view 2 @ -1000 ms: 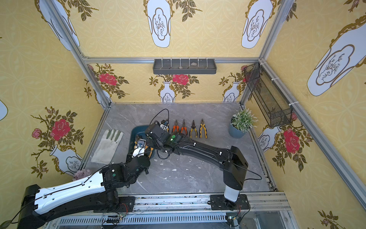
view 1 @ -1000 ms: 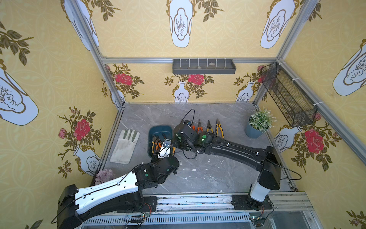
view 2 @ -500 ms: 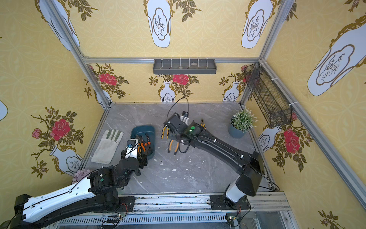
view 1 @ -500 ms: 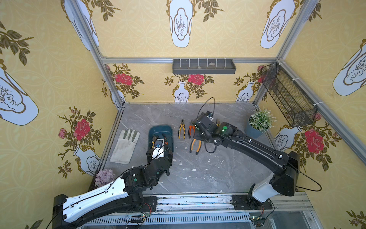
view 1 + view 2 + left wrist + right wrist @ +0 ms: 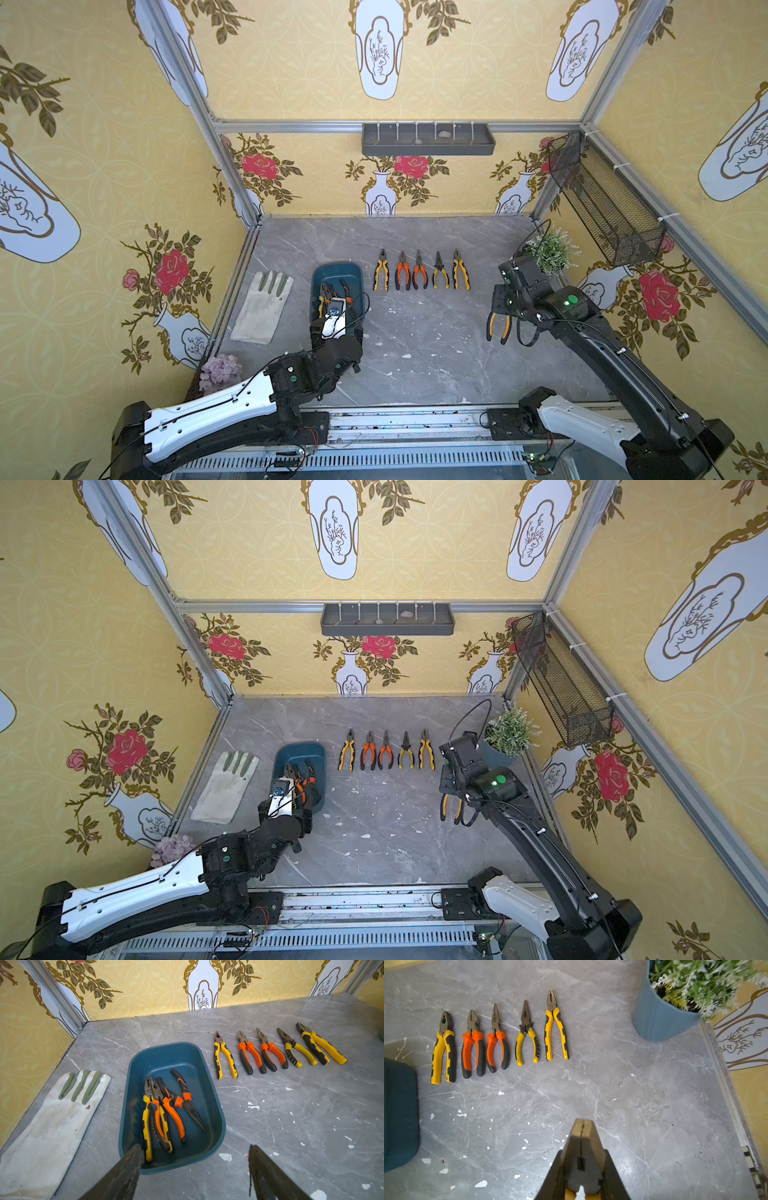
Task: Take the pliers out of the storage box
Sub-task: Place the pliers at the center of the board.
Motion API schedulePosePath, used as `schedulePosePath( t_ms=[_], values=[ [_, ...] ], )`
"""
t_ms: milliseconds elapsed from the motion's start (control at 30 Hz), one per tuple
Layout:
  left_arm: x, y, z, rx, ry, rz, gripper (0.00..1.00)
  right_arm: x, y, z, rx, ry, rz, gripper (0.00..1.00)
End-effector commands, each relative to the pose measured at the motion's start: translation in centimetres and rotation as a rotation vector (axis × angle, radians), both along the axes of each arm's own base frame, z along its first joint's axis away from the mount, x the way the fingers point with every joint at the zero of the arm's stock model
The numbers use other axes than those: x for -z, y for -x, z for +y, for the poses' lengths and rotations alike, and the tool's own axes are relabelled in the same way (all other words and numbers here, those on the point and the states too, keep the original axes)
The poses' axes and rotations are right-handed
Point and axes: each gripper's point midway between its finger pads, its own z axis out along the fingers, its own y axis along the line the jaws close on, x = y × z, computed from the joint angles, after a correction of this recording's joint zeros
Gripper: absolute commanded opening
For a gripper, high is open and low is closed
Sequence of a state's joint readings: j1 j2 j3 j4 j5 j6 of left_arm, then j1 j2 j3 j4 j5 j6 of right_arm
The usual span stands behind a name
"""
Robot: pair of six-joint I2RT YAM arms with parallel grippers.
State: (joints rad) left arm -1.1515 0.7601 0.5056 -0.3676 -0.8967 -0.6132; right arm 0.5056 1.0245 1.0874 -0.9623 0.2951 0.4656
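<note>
The teal storage box (image 5: pixel 337 269) (image 5: pixel 302 748) (image 5: pixel 166 1045) sits left of centre on the grey table, and three pliers (image 5: pixel 164 1109) (image 5: pixel 332 293) lie inside it. My left gripper (image 5: pixel 195 1147) (image 5: pixel 332 328) hangs open above the box's near end, with nothing between its fingers. Several more pliers (image 5: pixel 422 272) (image 5: pixel 386 752) (image 5: pixel 270 1051) (image 5: pixel 496 1041) lie in a row on the table to the right of the box. My right gripper (image 5: pixel 583 1155) (image 5: pixel 505 305) is shut on the head of a yellow-and-black pliers (image 5: pixel 583 1138) (image 5: pixel 498 328) (image 5: pixel 451 808), held above the table's right side.
A white work glove (image 5: pixel 264 307) lies left of the box. A potted plant (image 5: pixel 548 251) stands at the back right, close behind my right arm. A purple flower (image 5: pixel 220 370) sits at the front left. A grey tray (image 5: pixel 428 139) and a mesh basket (image 5: pixel 602 203) hang on the walls.
My right gripper has carried the yellow-and-black pliers from beside the box across to the table's right side. My left gripper has opened wider and stayed above the box's near end.
</note>
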Motion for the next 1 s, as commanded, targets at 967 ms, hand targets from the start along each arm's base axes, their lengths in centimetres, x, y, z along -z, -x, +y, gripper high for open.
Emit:
schedulePosePath(
  t_ms=[967],
  values=[
    [1.0, -0.1, -0.2, -0.021, 0.027, 0.032, 0.82, 16.0, -6.6, 5.4, -0.224, -0.056, 0.475, 0.00]
  ],
)
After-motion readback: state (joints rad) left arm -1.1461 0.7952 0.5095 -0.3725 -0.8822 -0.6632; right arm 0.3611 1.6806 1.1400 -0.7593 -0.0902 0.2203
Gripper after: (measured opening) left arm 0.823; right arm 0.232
